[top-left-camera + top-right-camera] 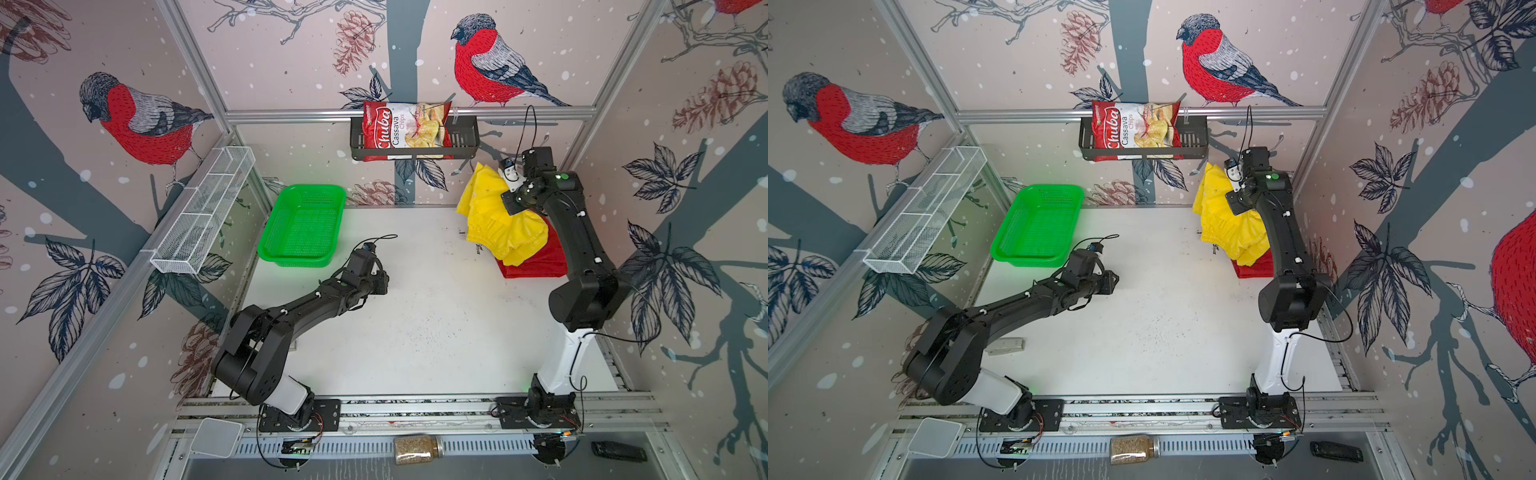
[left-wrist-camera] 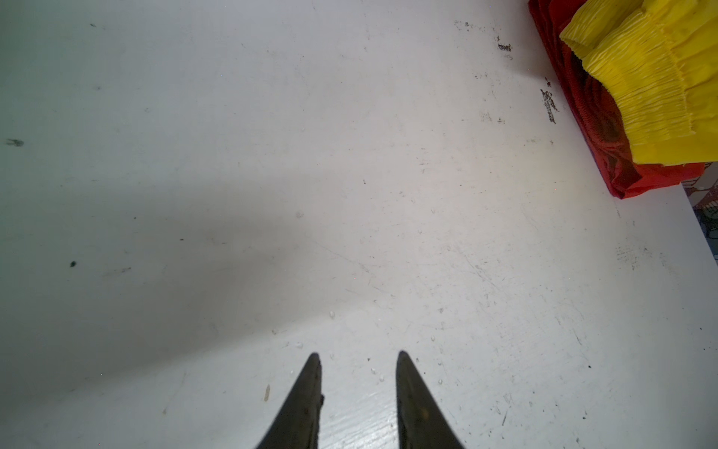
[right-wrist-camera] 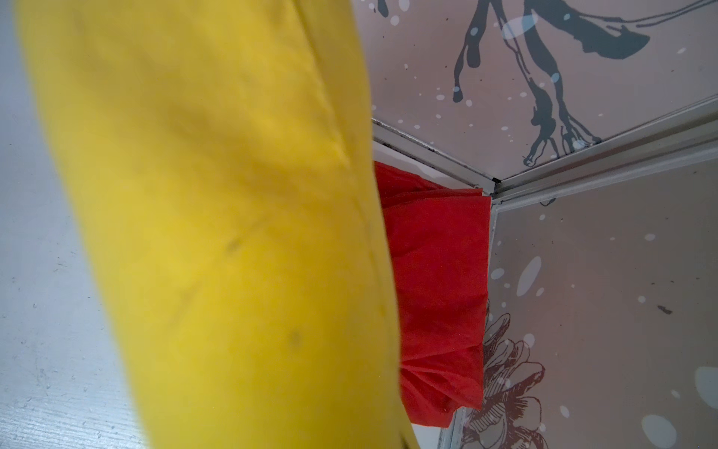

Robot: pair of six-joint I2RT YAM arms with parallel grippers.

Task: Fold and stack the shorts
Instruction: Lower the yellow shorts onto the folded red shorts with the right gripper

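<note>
In both top views the plain red cloth shorts (image 1: 536, 266) (image 1: 1252, 268), at two o'clock on the white tabletop (image 1: 415, 311), lie mostly hidden under the bright yellow cloth shorts (image 1: 498, 224) and the black right arm (image 1: 582, 237). The right claw (image 1: 503, 171) has its fingertips buried in the yellow cloth. In the right wrist view the yellow shorts (image 3: 233, 233) are a close blur. The left claw (image 2: 358, 357) shows only two dark fingertips in its wrist view; the rest runs out of frame. Small dark marks (image 1: 478, 248) beside the yellow waistband are too small to identify.

The left gripper (image 2: 358, 353) hangs over the scuffed white table (image 2: 272, 194), jaws parted (nothing between them); yellow shorts (image 2: 652, 77) hang from the right gripper over red shorts (image 2: 641, 180).
</note>
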